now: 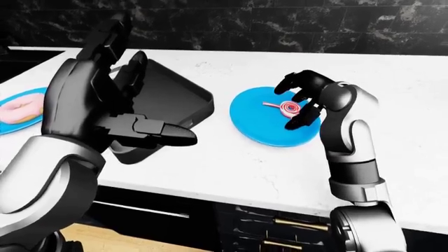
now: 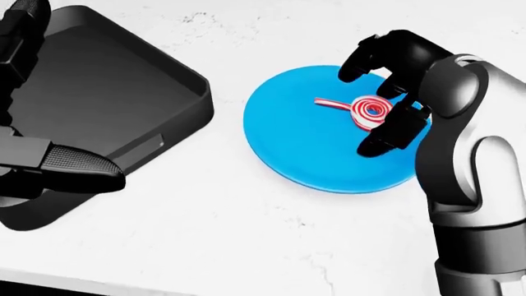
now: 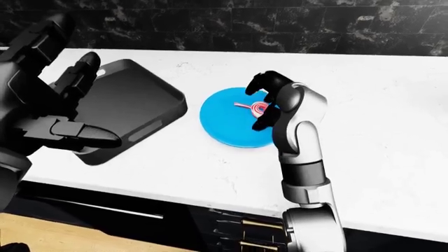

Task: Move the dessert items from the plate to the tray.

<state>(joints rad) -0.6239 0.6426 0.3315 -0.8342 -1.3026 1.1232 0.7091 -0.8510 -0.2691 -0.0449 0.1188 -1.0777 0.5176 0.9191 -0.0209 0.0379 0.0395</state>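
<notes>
A red-and-white swirl lollipop (image 2: 370,110) lies on the blue plate (image 2: 304,142), right of its middle, with its stick pointing left. My right hand (image 2: 362,110) hovers over it, open. Its curled fingers (image 2: 362,58) stand above the candy in the view, and one fingertip (image 2: 380,140) is just below it. I cannot tell whether any finger touches the candy. The black tray (image 2: 177,77) sits to the plate's left and holds nothing that I can see. My left hand (image 1: 143,89) is raised over the tray's near part, open with fingers spread.
A second blue plate (image 1: 10,128) with a pink doughnut (image 1: 21,110) sits at the far left of the left-eye view. The white counter ends in an edge (image 1: 231,197) above dark drawers. A black tiled wall (image 1: 280,26) backs the counter.
</notes>
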